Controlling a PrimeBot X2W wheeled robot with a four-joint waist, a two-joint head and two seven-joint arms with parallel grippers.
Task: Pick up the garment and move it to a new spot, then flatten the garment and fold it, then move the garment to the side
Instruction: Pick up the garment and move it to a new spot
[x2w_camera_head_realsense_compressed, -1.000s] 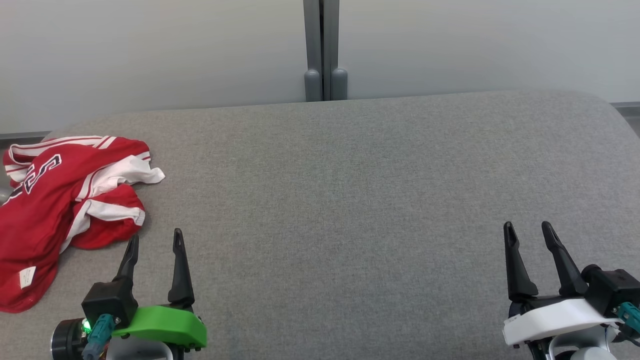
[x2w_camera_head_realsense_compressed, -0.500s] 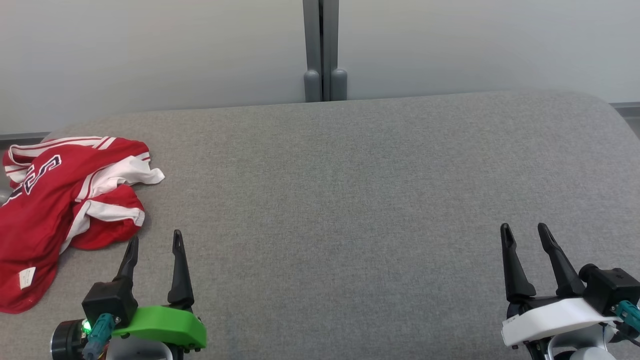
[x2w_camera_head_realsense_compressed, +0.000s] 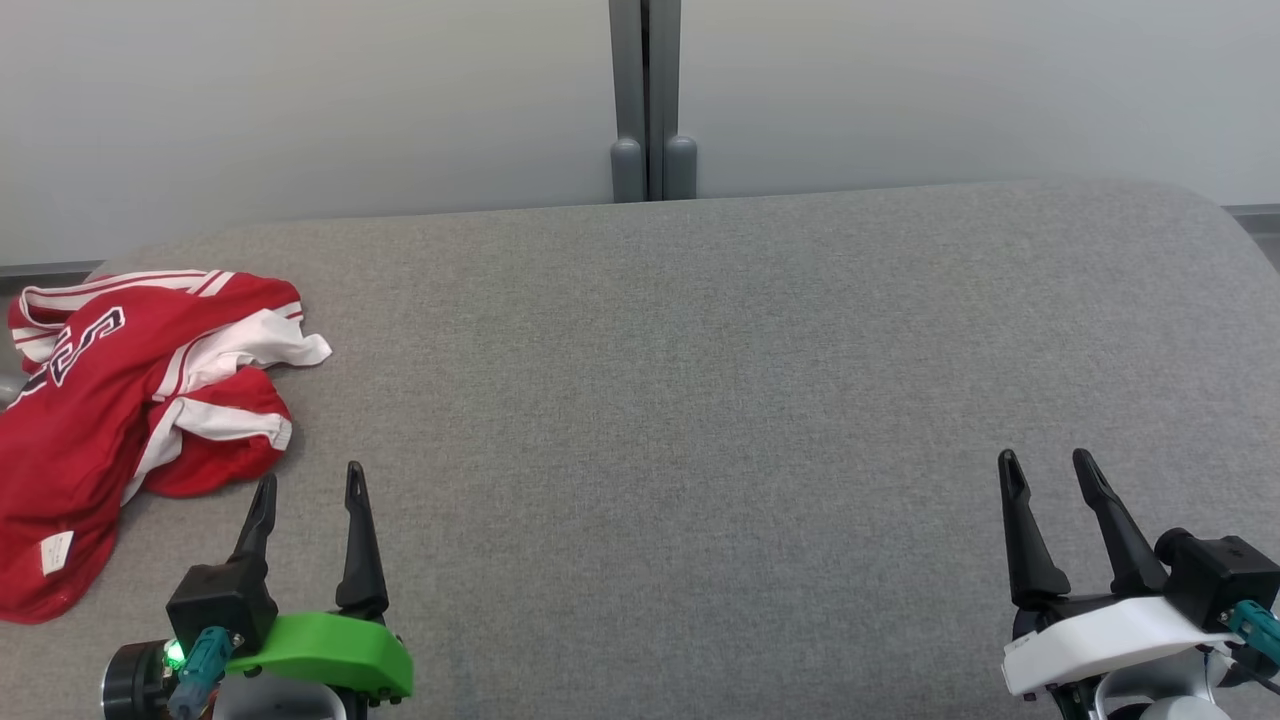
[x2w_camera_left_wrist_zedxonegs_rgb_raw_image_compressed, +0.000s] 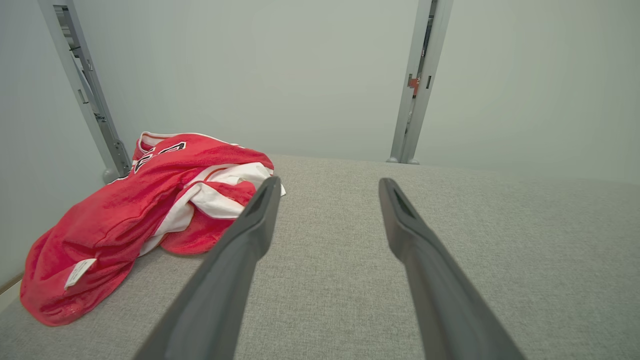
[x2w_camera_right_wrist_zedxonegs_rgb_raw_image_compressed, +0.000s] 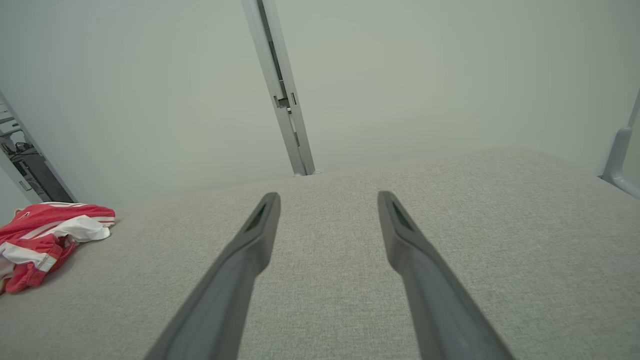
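**Task status.** We are standing at the very start of the task; in our judgement no step is done yet. The garment (x2w_camera_head_realsense_compressed: 130, 420), a red jersey with white trim, is lying crumpled at the 9 o'clock edge of the surface (x2w_camera_head_realsense_compressed: 700, 400). Nothing is holding it, and it is neither flattened nor folded.

**Grippers.** We are holding the left gripper (x2w_camera_head_realsense_compressed: 309, 474) at 7 o'clock, jaws spread wide and empty. Its tips are sitting near the garment's lower fold without touching it. We are holding the right gripper (x2w_camera_head_realsense_compressed: 1046, 456) at 5 o'clock, likewise spread wide and empty, well apart from the garment.

**Steps left.** The pick-up, the move to a new spot, the flattening, the folding and the final move aside are all awaiting us.

**Surface and room.** The surface is showing a grey woven covering with rounded far corners. The stretch from 12 to 3 o'clock is offering room for laying the garment out. Beyond the far edge, pale wall panels (x2w_camera_head_realsense_compressed: 300, 100) are meeting at a grey upright post (x2w_camera_head_realsense_compressed: 647, 100) at 12 o'clock.
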